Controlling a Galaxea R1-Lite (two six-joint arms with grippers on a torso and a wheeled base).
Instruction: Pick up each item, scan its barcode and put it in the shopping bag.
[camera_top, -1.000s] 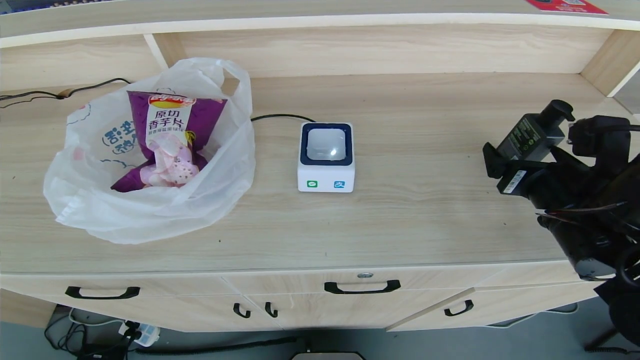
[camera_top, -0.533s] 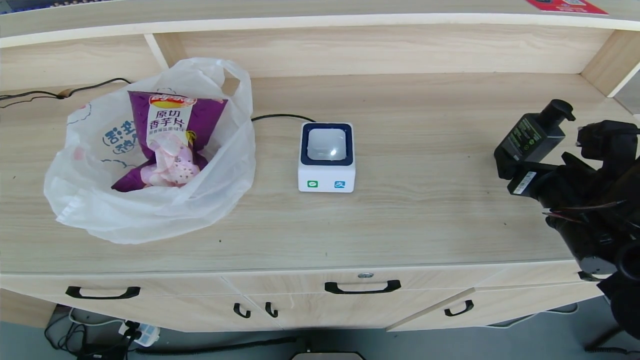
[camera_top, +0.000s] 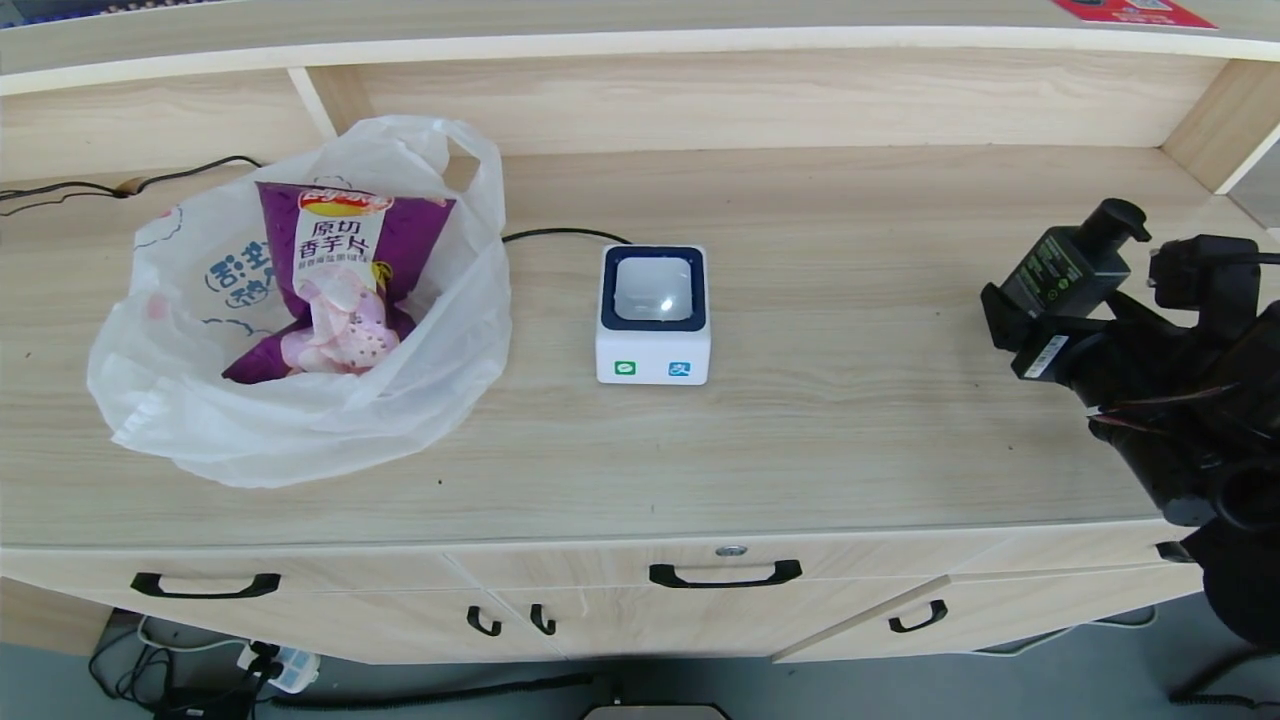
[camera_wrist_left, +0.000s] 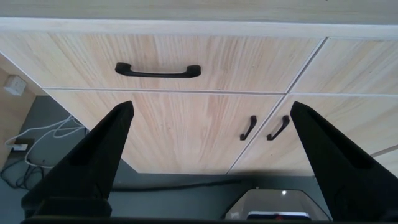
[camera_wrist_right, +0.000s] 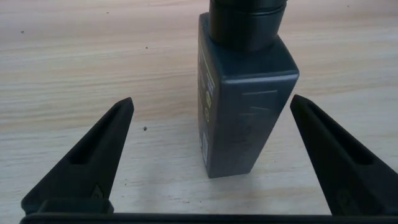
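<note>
Nearest, the left hand (camera_wrist_left: 211, 106) is spread before the drawers (camera_wrist_left: 249, 62). At 3 o'clock on the desk (camera_top: 850, 450), the right hand (camera_wrist_right: 211, 106) is spread around the upright bottle (camera_wrist_right: 245, 118), touching neither side. The scanner (camera_top: 653, 315) sits mid-desk. At 9 o'clock, the bag (camera_top: 430, 380) holds a chip packet (camera_top: 345, 270).
</note>
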